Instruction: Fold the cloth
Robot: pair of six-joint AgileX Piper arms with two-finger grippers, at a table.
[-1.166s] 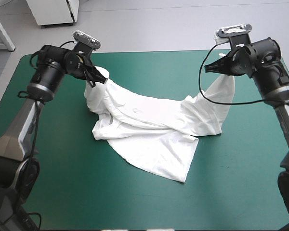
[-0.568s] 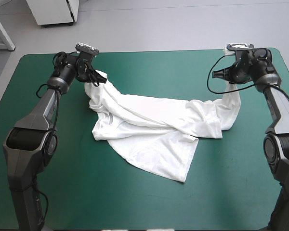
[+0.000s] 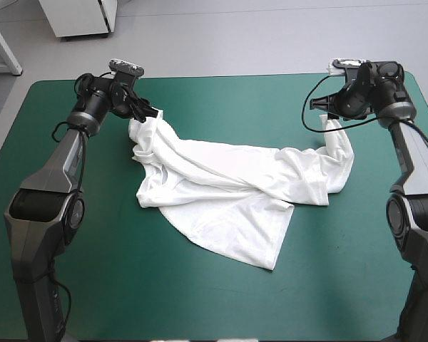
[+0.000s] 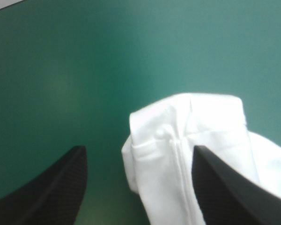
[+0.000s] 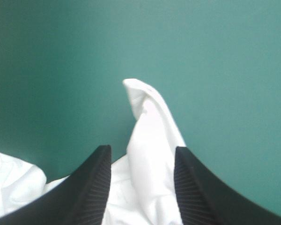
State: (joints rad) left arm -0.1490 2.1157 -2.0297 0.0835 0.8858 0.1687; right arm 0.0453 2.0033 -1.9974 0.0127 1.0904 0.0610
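The T-shirt (image 3: pixel 228 192) sprawls crumpled across the middle of the worktop (image 3: pixel 200 299) and is the only obstacle lying on it. On the near side of the T-shirt, a broad stretch of bare teal-green cover runs to the edge. Left and right of it the cover is also free. Beyond it, only a narrower strip stays open. The left hand (image 3: pixel 155 114) and right hand (image 3: pixel 316 106), fingers spread, occupy the T-shirt's two far ends.

a grey floor (image 3: pixel 271 35) lies beyond the teal-green table (image 3: pixel 200 299), with a white cabinet (image 3: pixel 78 18) far left.
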